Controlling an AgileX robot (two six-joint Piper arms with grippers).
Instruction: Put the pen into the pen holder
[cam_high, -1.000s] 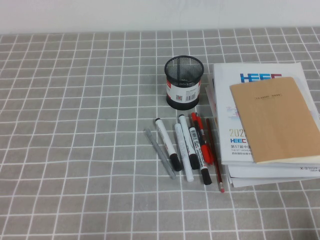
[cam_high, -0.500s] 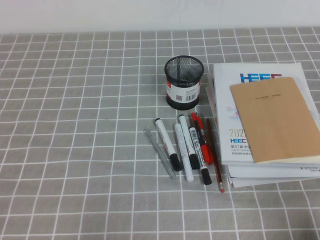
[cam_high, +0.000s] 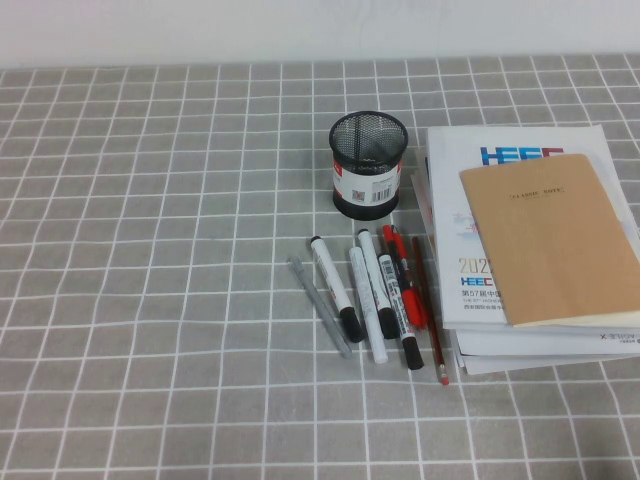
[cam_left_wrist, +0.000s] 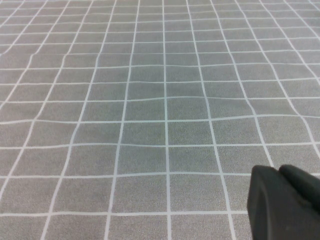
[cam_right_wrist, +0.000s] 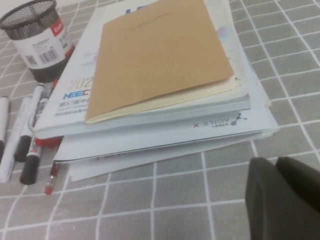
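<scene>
Pen (cam_high: 334, 286): high view, flat on the checked cloth among other pens, below the pen holder (cam_high: 368, 160) (barcode label, red patch).
Books (cam_high: 530, 250): just right of both, "HEEC" in blue, brown notebook (cam_high: 550, 238) on top.
Left gripper (cam_left_wrist: 285, 202): left wrist view only, over bare cloth, shut on nothing.
Right gripper (cam_right_wrist: 282, 197): right wrist view only, near the book stack, grip cannot be told.

Even, bright, diffuse light falls from above on the grey checked surface (cam_high: 150, 250). Shadows are short and soft beside the pen holder (cam_high: 368, 160) and book stack (cam_high: 530, 250). No glare; both wrist views blur the dark near hand.
</scene>
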